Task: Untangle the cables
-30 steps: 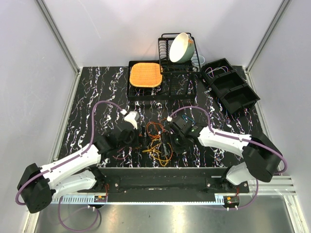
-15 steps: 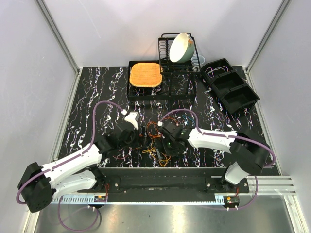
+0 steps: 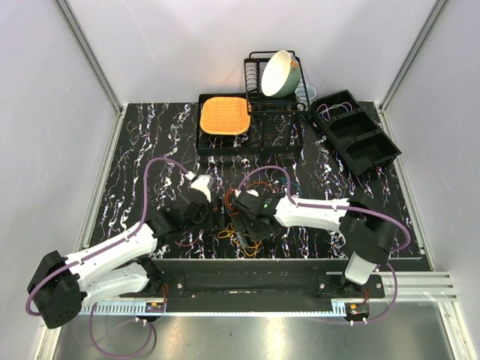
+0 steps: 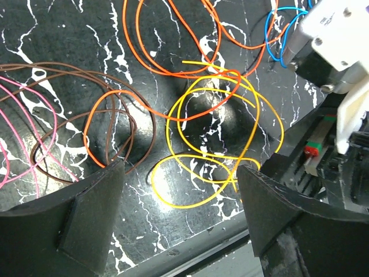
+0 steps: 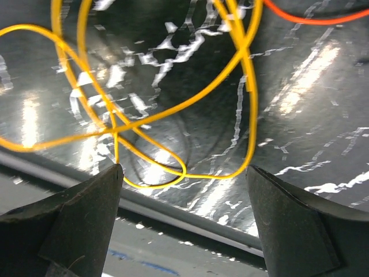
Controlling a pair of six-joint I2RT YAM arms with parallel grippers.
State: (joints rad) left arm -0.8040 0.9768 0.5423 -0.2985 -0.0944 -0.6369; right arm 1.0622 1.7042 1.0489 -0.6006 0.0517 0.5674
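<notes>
Top external view: cables (image 3: 241, 225) in a loose tangle on the marbled table (image 3: 135, 150), close to its near edge, between the two arms. Left gripper (image 3: 211, 207) just left of the heap; right gripper (image 3: 247, 219) low over its middle, so likely the nearer.

Left wrist view: left gripper (image 4: 180, 199) with jaws wide apart, nothing between. Yellow cable (image 4: 202, 156) coiled just beyond the gap, toward the right finger. Brown cable (image 4: 135, 124) and orange cable (image 4: 173, 57) looping by the left finger; pink cable (image 4: 26, 133) at far left; blue cable (image 4: 277, 34) at upper right.

Right wrist view: right gripper (image 5: 184, 210) spread wide, empty. Yellow cable (image 5: 115, 131) directly ahead, lowest loop lying crosswise just beyond the gap, strands crossing near the left finger. No single long axis; likely best taken across one strand.
</notes>
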